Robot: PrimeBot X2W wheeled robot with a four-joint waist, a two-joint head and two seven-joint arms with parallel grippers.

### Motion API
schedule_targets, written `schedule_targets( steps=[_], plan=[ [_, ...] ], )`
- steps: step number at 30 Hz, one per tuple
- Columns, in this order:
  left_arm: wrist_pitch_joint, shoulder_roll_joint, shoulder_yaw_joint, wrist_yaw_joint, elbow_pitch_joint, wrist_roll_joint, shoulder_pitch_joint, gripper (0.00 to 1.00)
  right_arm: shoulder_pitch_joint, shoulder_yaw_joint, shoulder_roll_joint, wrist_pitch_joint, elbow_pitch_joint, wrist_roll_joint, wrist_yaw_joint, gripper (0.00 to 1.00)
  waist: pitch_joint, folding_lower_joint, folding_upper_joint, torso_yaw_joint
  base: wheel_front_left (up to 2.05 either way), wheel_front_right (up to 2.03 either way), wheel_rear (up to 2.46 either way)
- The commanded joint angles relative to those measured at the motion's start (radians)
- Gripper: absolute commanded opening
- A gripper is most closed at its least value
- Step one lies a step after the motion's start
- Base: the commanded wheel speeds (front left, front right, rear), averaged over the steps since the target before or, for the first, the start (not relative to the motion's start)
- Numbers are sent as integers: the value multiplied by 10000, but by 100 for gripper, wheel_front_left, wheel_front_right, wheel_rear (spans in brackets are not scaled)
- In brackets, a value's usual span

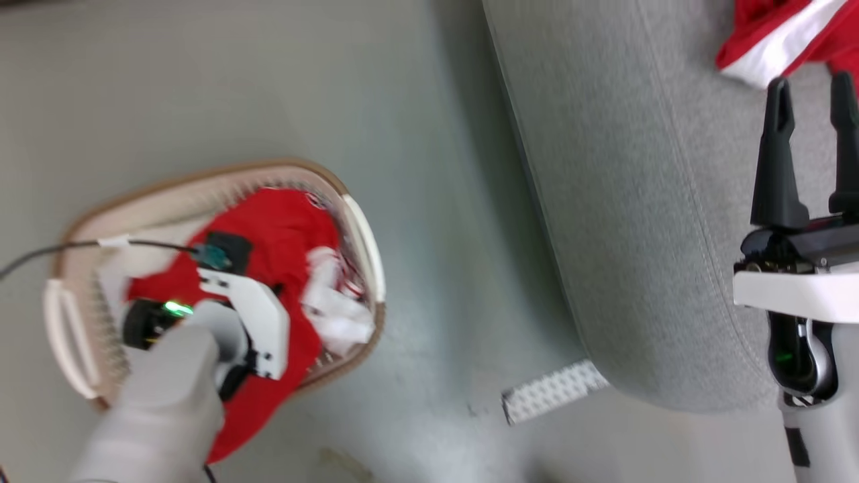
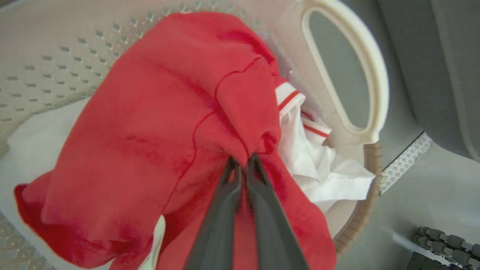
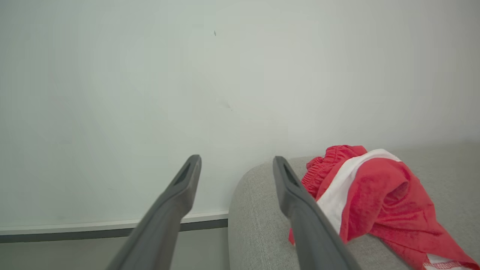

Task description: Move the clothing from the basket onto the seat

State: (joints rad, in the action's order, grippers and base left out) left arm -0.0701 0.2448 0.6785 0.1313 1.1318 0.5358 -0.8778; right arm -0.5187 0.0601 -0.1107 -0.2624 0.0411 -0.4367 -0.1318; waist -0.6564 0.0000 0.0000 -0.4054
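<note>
The white basket [image 1: 362, 235] with a brown rim stands on the floor at the lower left of the head view. Red clothing [image 1: 288, 221] with white trim fills it and hangs over its near rim. My left forearm [image 1: 168, 396] reaches down into it. In the left wrist view my left gripper [image 2: 242, 160] is shut on a fold of the red clothing [image 2: 168, 112], beside the basket handle [image 2: 377, 78]. The grey seat [image 1: 637, 201] lies to the right with another red and white garment [image 1: 778, 33] on it. My right gripper [image 1: 810, 87] hovers open over the seat [image 3: 255, 213], just in front of that garment [image 3: 375, 195].
A white perforated strip [image 1: 553, 392] lies on the floor by the seat's near corner. A black cable [image 1: 80, 245] crosses the basket's left side. Bare grey floor [image 1: 436, 201] separates basket and seat. A pale wall [image 3: 187, 75] with a skirting board stands behind the seat.
</note>
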Motion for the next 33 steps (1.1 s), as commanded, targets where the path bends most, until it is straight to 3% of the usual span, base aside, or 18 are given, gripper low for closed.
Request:
schedule_targets(
  steps=[1,20,33],
  plan=[
    [253,-54,102,-14,-89,273,251,0,191,-36,-188,-31,100,24,22,100,957,0,0,577,0,0,0],
    [2849,-516,1811,-15,-1600,1646,1219,0,1677,138,-1251,-31,803,-322,22,100,4480,0,0,2306,0,0,0],
    [3352,-198,1748,-148,-3279,1588,1288,0,2789,572,-1401,-31,1394,-610,22,100,6328,0,0,2974,0,0,0]
  ],
)
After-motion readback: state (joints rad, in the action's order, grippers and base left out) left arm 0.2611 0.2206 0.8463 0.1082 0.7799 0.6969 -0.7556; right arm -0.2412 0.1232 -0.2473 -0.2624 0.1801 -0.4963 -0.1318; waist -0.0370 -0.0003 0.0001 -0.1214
